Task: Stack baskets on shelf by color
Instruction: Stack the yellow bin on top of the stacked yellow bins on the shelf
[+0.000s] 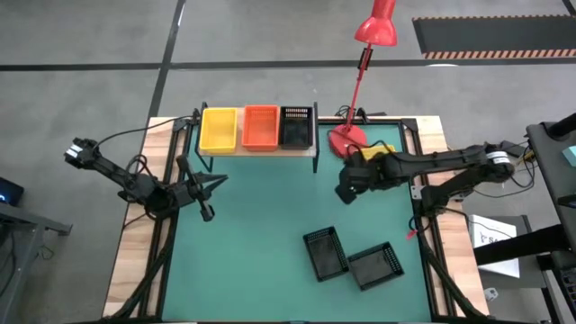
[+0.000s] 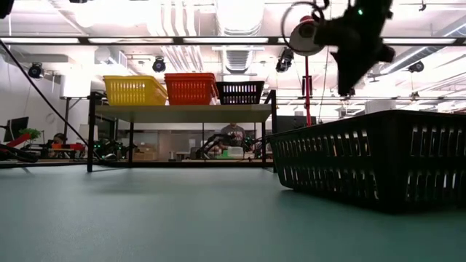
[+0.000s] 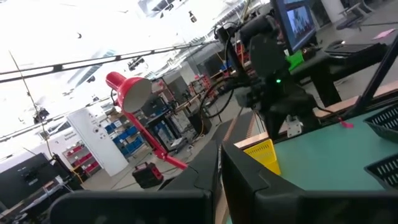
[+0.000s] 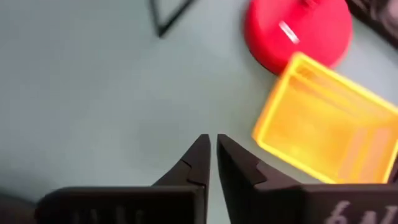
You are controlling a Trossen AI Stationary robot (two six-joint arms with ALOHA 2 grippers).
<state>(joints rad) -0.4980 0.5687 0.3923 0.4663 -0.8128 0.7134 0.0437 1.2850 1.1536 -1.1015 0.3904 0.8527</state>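
Here right gripper (image 4: 211,155), fingers nearly closed and empty, hovers just beside yellow basket (image 4: 326,127), long axis diagonal to it; left gripper (image 1: 205,212) far off.

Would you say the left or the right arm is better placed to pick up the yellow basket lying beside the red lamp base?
Right. The right gripper hovers just beside the yellow basket by the lamp base, with empty, nearly closed fingers. The left gripper waits across the table, below the shelf.
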